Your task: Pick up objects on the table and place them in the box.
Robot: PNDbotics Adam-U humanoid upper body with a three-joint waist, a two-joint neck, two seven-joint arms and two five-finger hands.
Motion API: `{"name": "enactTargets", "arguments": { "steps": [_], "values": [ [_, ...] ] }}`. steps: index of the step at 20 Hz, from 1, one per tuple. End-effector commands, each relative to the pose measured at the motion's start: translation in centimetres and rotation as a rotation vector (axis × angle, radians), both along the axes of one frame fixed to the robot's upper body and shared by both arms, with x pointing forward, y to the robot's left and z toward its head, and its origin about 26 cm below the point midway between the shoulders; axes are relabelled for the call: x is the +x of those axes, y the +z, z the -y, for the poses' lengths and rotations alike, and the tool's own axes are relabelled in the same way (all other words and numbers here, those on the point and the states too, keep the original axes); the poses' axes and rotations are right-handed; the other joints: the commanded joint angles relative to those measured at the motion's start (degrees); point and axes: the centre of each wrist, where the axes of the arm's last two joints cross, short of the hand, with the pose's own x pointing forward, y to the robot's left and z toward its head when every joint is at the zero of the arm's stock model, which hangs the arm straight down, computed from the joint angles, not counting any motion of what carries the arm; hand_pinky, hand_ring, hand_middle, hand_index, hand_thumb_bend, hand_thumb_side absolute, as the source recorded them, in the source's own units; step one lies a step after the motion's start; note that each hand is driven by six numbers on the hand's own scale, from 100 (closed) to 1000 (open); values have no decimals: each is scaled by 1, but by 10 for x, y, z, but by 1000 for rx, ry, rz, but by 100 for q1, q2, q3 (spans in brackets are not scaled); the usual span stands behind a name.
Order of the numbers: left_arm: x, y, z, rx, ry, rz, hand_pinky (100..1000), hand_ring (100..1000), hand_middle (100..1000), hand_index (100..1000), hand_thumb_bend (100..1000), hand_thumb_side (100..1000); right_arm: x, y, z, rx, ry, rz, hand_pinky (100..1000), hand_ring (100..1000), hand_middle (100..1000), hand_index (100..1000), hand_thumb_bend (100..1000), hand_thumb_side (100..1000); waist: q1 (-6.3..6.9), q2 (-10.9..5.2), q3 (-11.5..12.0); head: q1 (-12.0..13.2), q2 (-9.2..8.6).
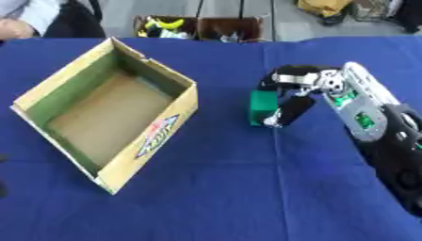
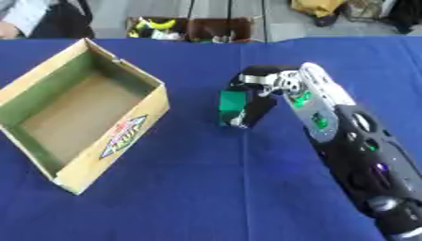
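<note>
Judging from the empty box at the left of the blue counter, nothing had been placed yet, while the right hand curled its fingers apparently around the green block just right of the box, not yet lifted

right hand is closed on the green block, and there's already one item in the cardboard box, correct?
Not quite. The right hand is curled on the green block, but the cardboard box holds nothing; the left eye view shows its bare floor.
</note>
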Motion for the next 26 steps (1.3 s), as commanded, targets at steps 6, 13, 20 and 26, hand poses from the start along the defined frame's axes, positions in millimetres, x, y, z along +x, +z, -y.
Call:
{"name": "enactTargets", "arguments": {
  "steps": [6, 13, 20, 26],
  "values": [
    [-1, 5, -2, 20, 0, 14, 228, 592, 632, 857, 100, 886, -7, 27, -3, 65, -3, 81, 717, 750, 500, 611, 100, 250, 6, -132, -7, -6, 13],
    [-2, 5, -3, 24, -2, 11, 229, 592, 632, 856, 100, 888, -20, 54, -16, 108, 71, 158, 725, 753, 492, 603, 100, 291, -3, -176, 27, -41, 31],
    [-2, 4, -2, 26, -10, 8, 229, 592, 631, 855, 100, 886, -36, 84, -43, 184, 159, 265, 733, 748, 477, 593, 100, 307, 1, -248, 102, -211, 88],
    [-2, 3, -1, 28, -21, 4, 229, 592, 630, 854, 100, 885, -49, 105, -83, 212, 262, 341, 733, 744, 472, 589, 100, 319, -32, -278, 165, -465, 99]
  ]
}}
